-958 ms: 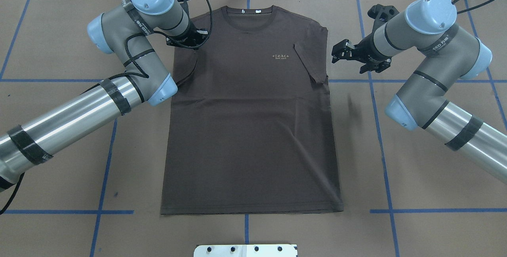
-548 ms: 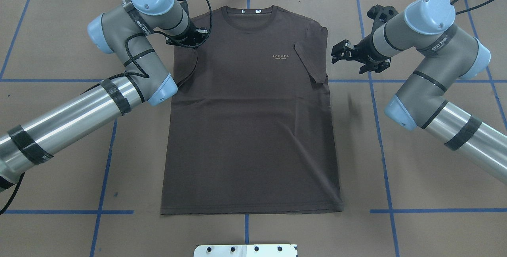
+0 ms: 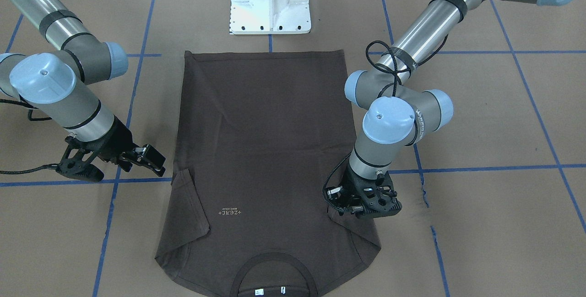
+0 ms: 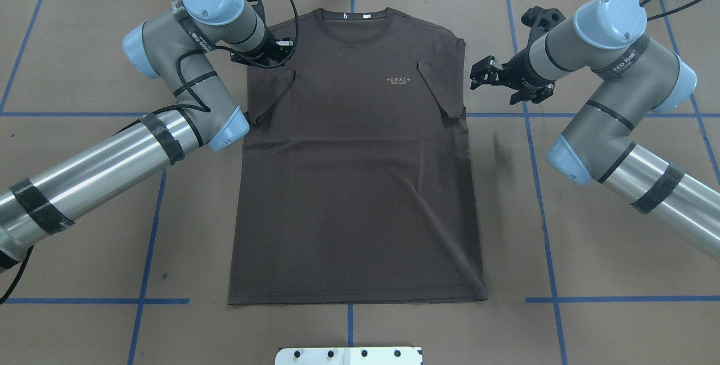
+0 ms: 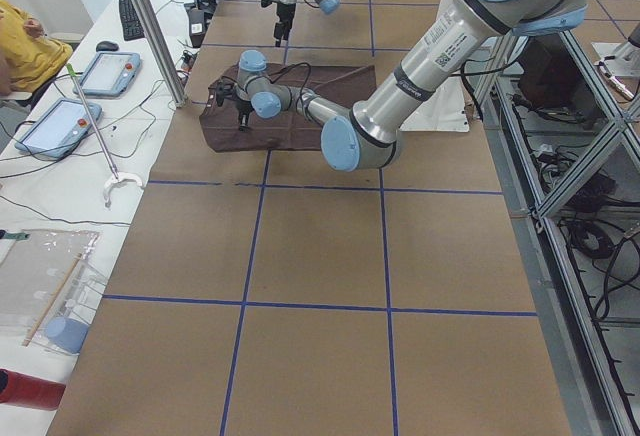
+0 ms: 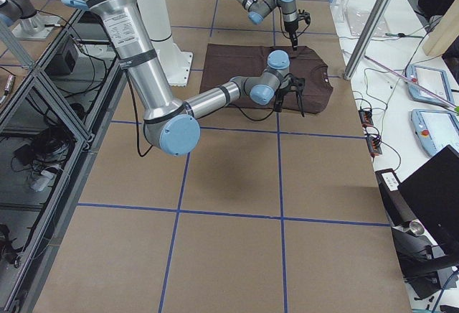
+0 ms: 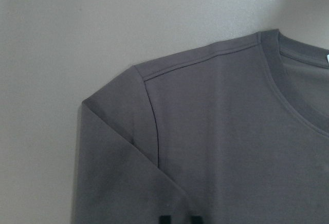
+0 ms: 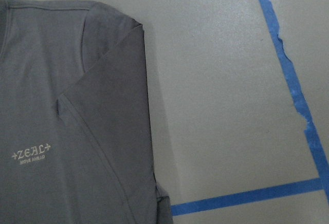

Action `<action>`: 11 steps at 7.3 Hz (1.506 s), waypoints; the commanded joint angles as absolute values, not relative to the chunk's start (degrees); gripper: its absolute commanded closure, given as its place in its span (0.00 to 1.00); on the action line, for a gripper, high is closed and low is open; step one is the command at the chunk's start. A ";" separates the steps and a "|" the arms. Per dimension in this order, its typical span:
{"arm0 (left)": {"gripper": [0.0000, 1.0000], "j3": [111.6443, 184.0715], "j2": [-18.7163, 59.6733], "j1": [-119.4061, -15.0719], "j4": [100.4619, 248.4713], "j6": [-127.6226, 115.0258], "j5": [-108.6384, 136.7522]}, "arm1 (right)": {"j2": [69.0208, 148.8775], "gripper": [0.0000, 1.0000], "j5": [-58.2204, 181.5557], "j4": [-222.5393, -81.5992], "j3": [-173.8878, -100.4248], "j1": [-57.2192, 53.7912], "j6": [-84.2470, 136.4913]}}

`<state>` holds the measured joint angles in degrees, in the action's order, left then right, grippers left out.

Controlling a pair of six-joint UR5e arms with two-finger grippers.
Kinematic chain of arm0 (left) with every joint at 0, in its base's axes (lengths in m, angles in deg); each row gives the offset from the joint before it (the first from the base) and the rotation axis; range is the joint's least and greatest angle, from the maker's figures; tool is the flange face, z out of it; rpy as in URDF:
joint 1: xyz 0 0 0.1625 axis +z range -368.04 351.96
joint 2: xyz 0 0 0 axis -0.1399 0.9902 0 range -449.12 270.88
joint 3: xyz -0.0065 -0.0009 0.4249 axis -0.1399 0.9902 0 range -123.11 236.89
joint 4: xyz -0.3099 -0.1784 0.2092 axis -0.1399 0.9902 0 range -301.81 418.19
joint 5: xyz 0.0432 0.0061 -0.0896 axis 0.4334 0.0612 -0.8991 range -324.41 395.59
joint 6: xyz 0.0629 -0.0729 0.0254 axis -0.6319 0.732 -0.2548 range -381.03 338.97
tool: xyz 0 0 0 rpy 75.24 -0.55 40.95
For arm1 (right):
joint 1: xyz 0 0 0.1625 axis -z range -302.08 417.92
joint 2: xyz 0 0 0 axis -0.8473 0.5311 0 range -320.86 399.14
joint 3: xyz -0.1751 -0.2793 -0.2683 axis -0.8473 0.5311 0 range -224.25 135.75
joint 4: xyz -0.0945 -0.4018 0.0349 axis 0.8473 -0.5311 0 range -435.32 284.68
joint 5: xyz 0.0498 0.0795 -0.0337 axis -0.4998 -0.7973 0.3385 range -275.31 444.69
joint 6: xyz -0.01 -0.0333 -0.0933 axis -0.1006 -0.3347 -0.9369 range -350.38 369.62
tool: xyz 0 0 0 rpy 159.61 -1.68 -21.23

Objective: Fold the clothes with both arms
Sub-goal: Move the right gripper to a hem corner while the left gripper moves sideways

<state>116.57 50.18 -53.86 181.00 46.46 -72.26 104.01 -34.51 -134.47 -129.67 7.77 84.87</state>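
the brown paper-covered table (image 4: 619, 252) holds the dark brown t-shirt (image 4: 360, 196) flat and face up at its middle, with the collar away from the robot. the left arm (image 4: 112, 168) has drawn back a little toward the shoulder. the left sleeve (image 4: 270, 98), which looked bunched a second ago, now lies folded in over the chest with a clean diagonal edge, mirroring the right sleeve (image 4: 444, 86). the left gripper (image 4: 270, 54) hovers over that shoulder; only its fingertips (image 7: 164, 219) peek into the wrist view, seemingly apart with no cloth between. the right gripper (image 4: 488, 77) has barely moved, fingers spread, just beside the shirt. with both sleeves in, body folds likely come next.
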 commanded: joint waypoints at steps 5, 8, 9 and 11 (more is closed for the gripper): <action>0.39 151.86 25.08 -52.26 179.83 47.00 -81.39 | 116.19 0.08 -18.53 -153.84 -162.12 27.01 108.54; 0.32 153.13 23.65 -50.76 179.92 48.58 -80.87 | 124.55 0.16 -2.98 -156.71 -167.74 46.97 127.07; 0.32 153.13 23.73 -50.76 179.92 48.67 -80.95 | 126.31 0.19 -1.55 -156.88 -167.74 49.28 128.61; 0.31 152.78 23.82 -50.76 179.92 48.58 -80.95 | 126.59 0.21 -0.74 -156.97 -166.43 50.88 128.71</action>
